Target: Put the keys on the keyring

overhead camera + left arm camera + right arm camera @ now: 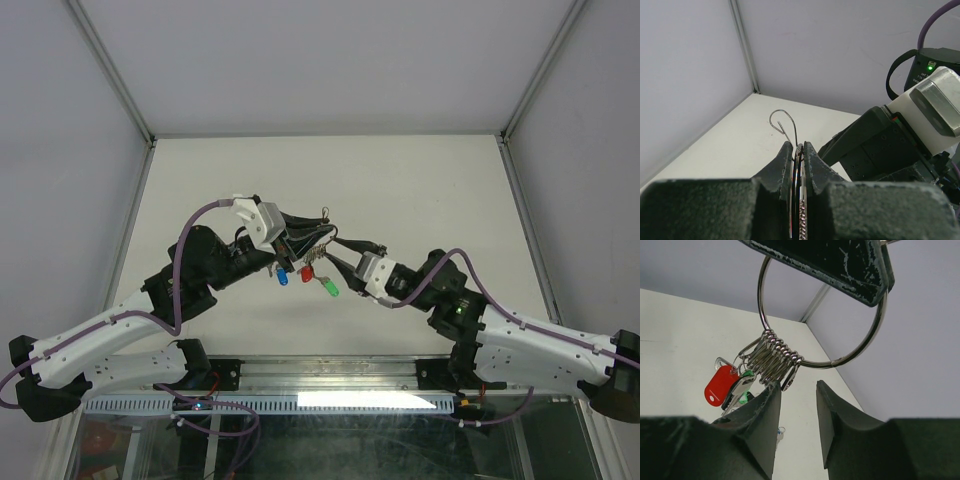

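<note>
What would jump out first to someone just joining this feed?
The keyring, held above the middle of the table, is clamped in the left hand. A bunch of clips hangs from its lowest arc, with a red key and green key dangling. The right hand is open close beside them.

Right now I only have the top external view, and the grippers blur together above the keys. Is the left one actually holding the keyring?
Observer: Yes. In the left wrist view the left gripper is shut on the keyring, with the wire edge-on between its fingers.
Operator: Is the right one holding anything?
Observer: No. The right gripper is open with nothing between its fingers, and the ring is just beyond the tips.
Operator: Where do the keys sit on the ring?
Observer: Their silver clips are bunched at the ring's lowest part, and the red key hangs beneath them.
</note>
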